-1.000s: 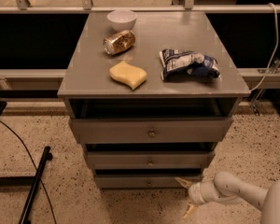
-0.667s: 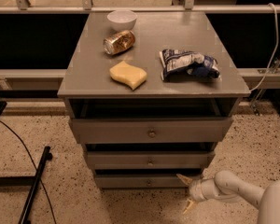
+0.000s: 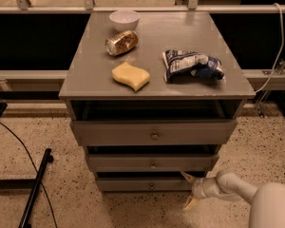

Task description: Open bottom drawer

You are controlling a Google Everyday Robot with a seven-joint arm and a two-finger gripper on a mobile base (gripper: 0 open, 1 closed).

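arm low at the cabinet's right base, claw spread

the gripper (image 3: 187,190) sits at about 4 o'clock in the view, just beside the right end of the bottom drawer (image 3: 133,184), at the drawer's 3 o'clock. its two pale fingers (image 3: 186,176) stand apart, one tip pointing up toward the drawer's upper right corner and the other angled down toward the floor; nothing is held between them. contact between the upper tip and the drawer front cannot be confirmed. the white forearm (image 3: 237,188) runs in from 4 o'clock, nearly level and close to the floor, with the wrist pointing left at the cabinet.

the bottom drawer is the lowest and narrowest of three grey fronts, with its small round knob (image 3: 151,185) at the centre. above it are the middle drawer (image 3: 152,163) and the top drawer (image 3: 154,133).

on the cabinet top (image 3: 156,42): a white bowl (image 3: 124,19) at 11 o'clock, a can (image 3: 121,42) on its side just below the bowl, a yellow sponge (image 3: 130,76) at 7 o'clock, and a blue-and-white snack bag (image 3: 192,64) at 4 o'clock.
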